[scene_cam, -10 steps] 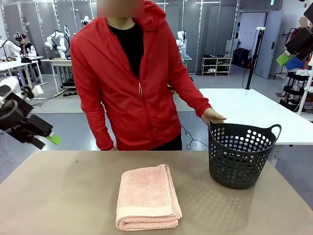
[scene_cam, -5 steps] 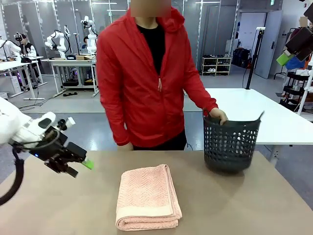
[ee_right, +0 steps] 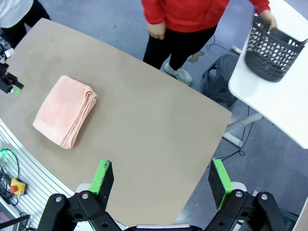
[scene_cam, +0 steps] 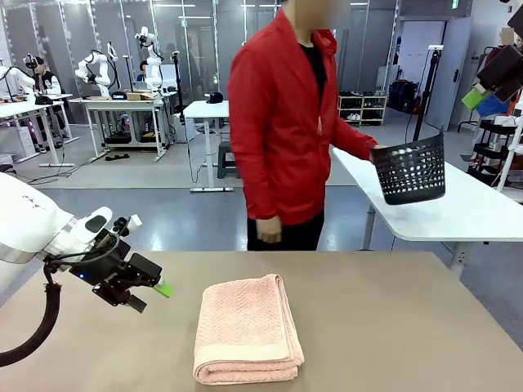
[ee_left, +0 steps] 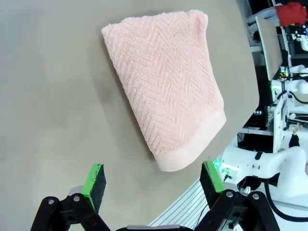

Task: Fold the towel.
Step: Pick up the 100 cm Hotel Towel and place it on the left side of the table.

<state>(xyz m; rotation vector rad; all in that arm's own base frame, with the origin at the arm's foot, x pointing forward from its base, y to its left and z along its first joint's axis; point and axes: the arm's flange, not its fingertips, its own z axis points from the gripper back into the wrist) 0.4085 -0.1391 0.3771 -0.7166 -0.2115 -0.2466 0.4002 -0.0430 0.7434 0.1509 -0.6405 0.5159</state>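
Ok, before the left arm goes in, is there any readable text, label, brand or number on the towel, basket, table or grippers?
None can be read.
towel: no tag or print visible.
basket: no label visible.
table: bare, no markings.
left gripper and right gripper: no legible lettering.
green sign high at the back: too small to read.

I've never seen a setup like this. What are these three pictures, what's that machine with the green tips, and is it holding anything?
They are three cameras at one moment. One looks across the brown table at a person in a red jacket. The others ride on each robot arm's wrist, looking along its two fingers. The green tips are finger pads. The left gripper hovers beside a folded pink towel, open and empty. The right gripper is high above the table, also open and empty. The person holds a dark basket over a white table behind.
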